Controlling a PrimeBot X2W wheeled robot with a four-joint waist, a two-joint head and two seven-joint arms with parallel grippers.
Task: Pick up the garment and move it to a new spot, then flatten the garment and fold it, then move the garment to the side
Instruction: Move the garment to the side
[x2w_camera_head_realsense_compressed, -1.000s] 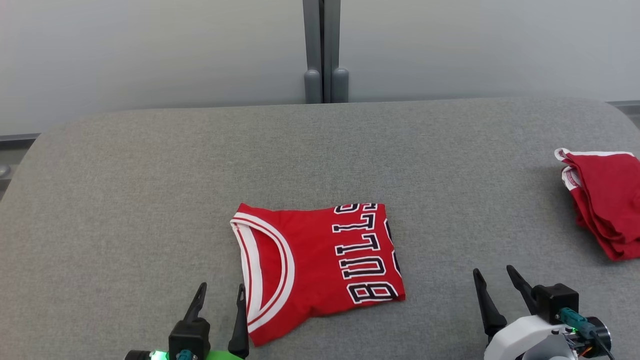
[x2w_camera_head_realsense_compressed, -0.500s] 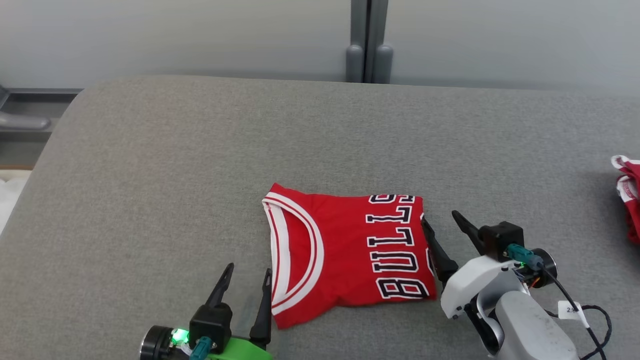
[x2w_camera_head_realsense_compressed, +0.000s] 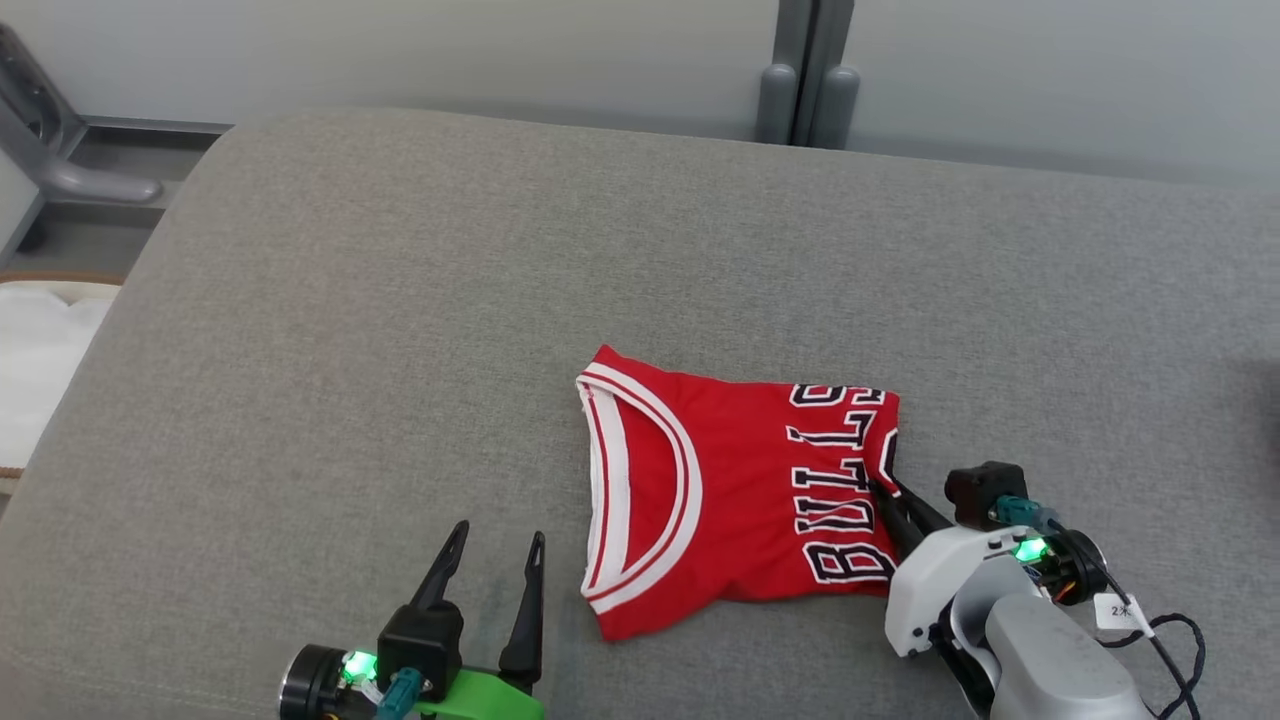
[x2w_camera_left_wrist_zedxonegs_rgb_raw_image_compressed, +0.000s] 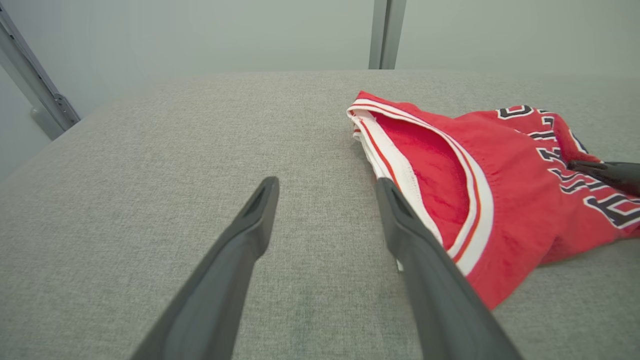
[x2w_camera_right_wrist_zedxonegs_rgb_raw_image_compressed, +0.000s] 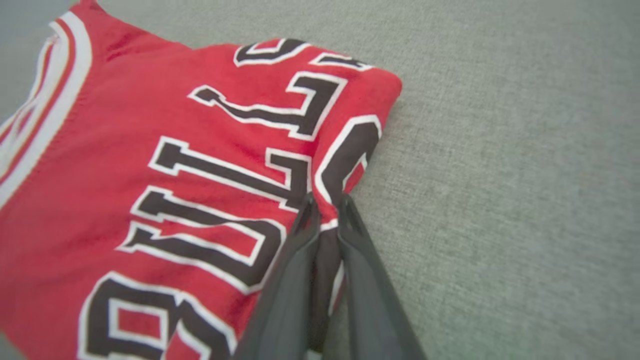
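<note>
The garment (x2w_camera_head_realsense_compressed: 740, 500) is a folded red jersey with white trim and black "BULLS" lettering, lying on the grey padded table (x2w_camera_head_realsense_compressed: 400, 300). My right gripper (x2w_camera_head_realsense_compressed: 885, 492) is at its right edge, shut on the folded cloth beside the lettering. In the right wrist view the fingertips (x2w_camera_right_wrist_zedxonegs_rgb_raw_image_compressed: 327, 199) pinch the garment (x2w_camera_right_wrist_zedxonegs_rgb_raw_image_compressed: 125, 100) and the fabric puckers there. My left gripper (x2w_camera_head_realsense_compressed: 500, 531) stands open just left of the collar, touching nothing. The left wrist view shows its spread fingers (x2w_camera_left_wrist_zedxonegs_rgb_raw_image_compressed: 326, 184) beside the garment's collar (x2w_camera_left_wrist_zedxonegs_rgb_raw_image_compressed: 510, 200), with a right finger (x2w_camera_left_wrist_zedxonegs_rgb_raw_image_compressed: 605, 172) at the far edge.
The table's left edge runs down past a white surface (x2w_camera_head_realsense_compressed: 40, 370) below it. A grey metal frame (x2w_camera_head_realsense_compressed: 60, 150) stands at the back left and a grey post (x2w_camera_head_realsense_compressed: 810, 80) against the wall behind. Bare grey padding lies left of and behind the garment.
The head camera has turned left, shifting the picture right. My right gripper moved in to the garment's right edge and shut on it. The left gripper stayed open.
</note>
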